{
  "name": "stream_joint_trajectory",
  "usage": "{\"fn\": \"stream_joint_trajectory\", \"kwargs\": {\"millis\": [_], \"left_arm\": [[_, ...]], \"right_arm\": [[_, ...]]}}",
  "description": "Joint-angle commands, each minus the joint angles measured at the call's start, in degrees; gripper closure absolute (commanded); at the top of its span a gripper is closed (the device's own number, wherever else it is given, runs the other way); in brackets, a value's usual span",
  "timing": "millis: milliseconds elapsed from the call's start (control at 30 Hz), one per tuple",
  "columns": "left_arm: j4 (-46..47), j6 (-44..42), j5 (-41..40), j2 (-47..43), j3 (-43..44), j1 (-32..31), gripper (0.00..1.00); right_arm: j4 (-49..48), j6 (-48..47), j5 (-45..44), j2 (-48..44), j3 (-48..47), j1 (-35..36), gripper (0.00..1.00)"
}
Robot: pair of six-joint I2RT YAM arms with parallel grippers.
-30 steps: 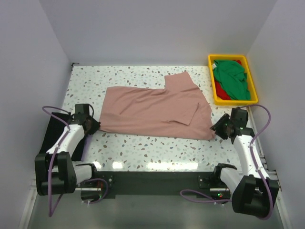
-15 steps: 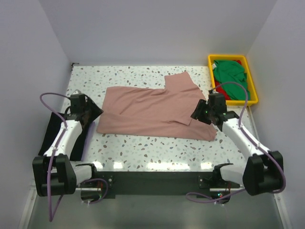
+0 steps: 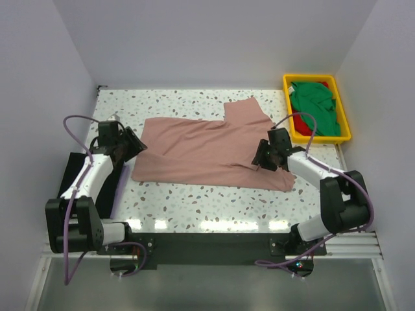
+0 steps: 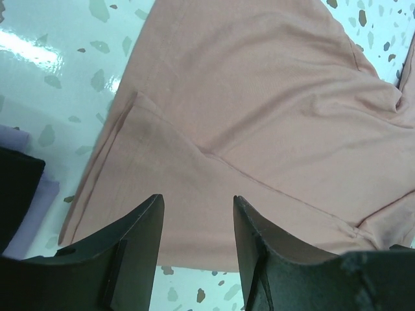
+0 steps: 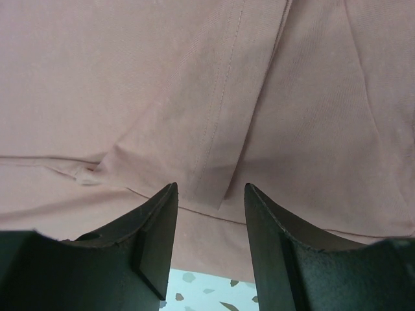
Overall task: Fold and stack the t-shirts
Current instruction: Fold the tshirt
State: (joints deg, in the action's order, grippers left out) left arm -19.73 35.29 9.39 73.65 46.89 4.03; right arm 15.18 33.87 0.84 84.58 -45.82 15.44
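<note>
A dusty pink t-shirt (image 3: 207, 150) lies spread flat on the speckled table (image 3: 214, 201), one sleeve pointing to the far side. My left gripper (image 3: 135, 146) is open and empty over the shirt's left edge; the left wrist view shows the hem fold (image 4: 162, 129) between its fingertips (image 4: 152, 214). My right gripper (image 3: 262, 157) is open and empty over the folded right sleeve (image 5: 227, 149). A green t-shirt (image 3: 316, 107) lies on a red one (image 3: 299, 122) in the tray. A black t-shirt (image 3: 72, 181) lies folded at the table's left edge.
A yellow plastic tray (image 3: 290, 129) stands at the far right corner. White walls close in the table on the left, the back and the right. A lilac strip (image 3: 117, 195) lies under the black cloth at the left.
Both grippers have moved in from the near sides of the shirt and further up the table. The left now hovers over the shirt's left edge, the right over its right sleeve. The shirt has shifted a little.
</note>
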Motion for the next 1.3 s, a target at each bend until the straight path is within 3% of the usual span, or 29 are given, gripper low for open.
{"fn": "stream_joint_trajectory", "kwargs": {"millis": [0, 167, 467, 633, 833, 1267], "left_arm": [[2.1, -2.4, 2.6, 1.6, 3.2, -0.2, 0.49], [2.8, -2.9, 2.7, 3.5, 3.7, -0.3, 0.49], [3.1, -3.4, 2.7, 5.3, 3.8, -0.2, 0.49], [3.0, -3.5, 2.6, 5.3, 3.6, -0.3, 0.5], [3.1, -3.6, 2.6, 5.4, 3.7, -0.3, 0.5], [3.1, -4.0, 2.9, 6.0, 3.7, -0.3, 0.5]], "right_arm": [[-3.8, 1.6, -1.5, 0.4, 0.3, 0.6, 0.51], [-5.9, 2.8, -0.9, 2.0, 1.2, 1.0, 0.52], [-6.4, 3.6, -0.9, 3.8, -0.1, 1.9, 0.65], [-6.4, 4.1, -0.9, 3.8, -1.4, 2.0, 0.82], [-6.0, 3.9, 0.2, 5.7, -5.5, 2.0, 0.95], [-7.4, 3.7, 2.6, 15.6, -16.4, 2.6, 1.0]]}}
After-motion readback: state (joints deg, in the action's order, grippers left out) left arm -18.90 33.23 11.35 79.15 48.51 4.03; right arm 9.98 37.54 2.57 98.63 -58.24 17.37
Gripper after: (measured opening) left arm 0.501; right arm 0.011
